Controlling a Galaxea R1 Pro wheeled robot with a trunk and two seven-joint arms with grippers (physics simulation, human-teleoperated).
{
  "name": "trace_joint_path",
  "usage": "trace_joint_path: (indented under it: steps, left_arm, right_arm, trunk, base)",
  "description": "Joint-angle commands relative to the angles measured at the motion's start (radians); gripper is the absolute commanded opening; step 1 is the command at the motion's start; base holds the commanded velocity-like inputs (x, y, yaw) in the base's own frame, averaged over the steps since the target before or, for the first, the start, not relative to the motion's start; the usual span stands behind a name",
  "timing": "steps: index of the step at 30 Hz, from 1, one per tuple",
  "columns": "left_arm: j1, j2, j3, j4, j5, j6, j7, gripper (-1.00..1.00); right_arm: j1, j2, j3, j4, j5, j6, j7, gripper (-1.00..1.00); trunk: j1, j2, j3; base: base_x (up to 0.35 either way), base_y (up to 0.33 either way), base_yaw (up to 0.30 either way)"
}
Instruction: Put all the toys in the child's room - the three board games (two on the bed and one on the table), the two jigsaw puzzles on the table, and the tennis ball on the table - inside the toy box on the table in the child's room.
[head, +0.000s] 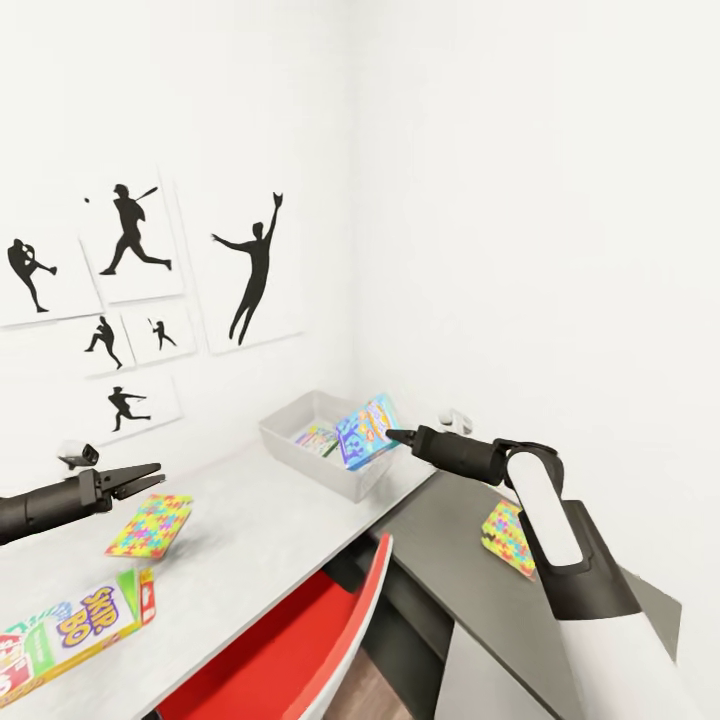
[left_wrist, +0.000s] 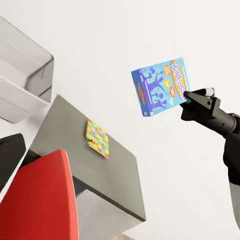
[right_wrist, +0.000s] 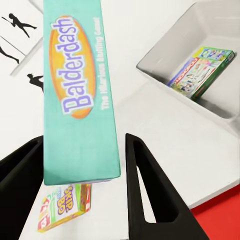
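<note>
My right gripper is shut on the blue board game, a "Balderdash" box held upright in the air beside the toy box's near rim. The green-edged board game lies tilted inside the toy box. One jigsaw puzzle lies on the pale table, just below my open left gripper. A second jigsaw puzzle lies on the dark cabinet top. The SKIP-BO box rests at the table's near left.
A red chair is tucked at the desk's front edge. White walls close the corner behind the toy box, with baseball silhouette prints on the left wall. A small white camera sits on my right wrist.
</note>
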Motion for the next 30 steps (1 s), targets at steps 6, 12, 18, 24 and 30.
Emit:
trace_joint_path:
  steps: [6,12,18,24,30]
  left_arm:
    - [-0.001,0.000,0.000,0.000,-0.002,0.011,-0.005,1.00]
    - [-0.001,0.000,0.000,0.000,-0.002,0.011,-0.005,1.00]
    - [-0.001,0.000,0.000,0.000,-0.001,0.011,-0.005,1.00]
    - [-0.001,0.000,0.000,0.000,0.000,0.011,-0.005,1.00]
    - [-0.001,0.000,0.000,0.000,0.000,0.011,-0.005,1.00]
  right_arm:
    - [0.001,0.001,0.009,0.001,-0.005,-0.004,-0.008,-1.00]
    - [0.002,-0.001,0.007,0.005,-0.005,-0.006,-0.008,-1.00]
    - [0.002,-0.002,0.006,0.005,-0.005,-0.007,-0.007,-1.00]
    - [0.001,-0.002,0.005,0.003,-0.005,-0.008,-0.007,-1.00]
    - [-0.003,-0.002,0.004,0.002,-0.002,-0.011,-0.007,-1.00]
  trunk:
    - [0.001,-0.001,-0.001]
    - [0.001,-0.001,-0.001]
    - [0.001,-0.001,-0.001]
    - [0.001,-0.001,-0.001]
    - [0.001,-0.001,-0.001]
  base:
    - [0.145,0.000,0.283]
    - [0.042,0.000,0.291]
    - [0.212,0.000,0.291]
    - [0.131,-0.054,0.283]
    - [0.115,-0.092,0.102]
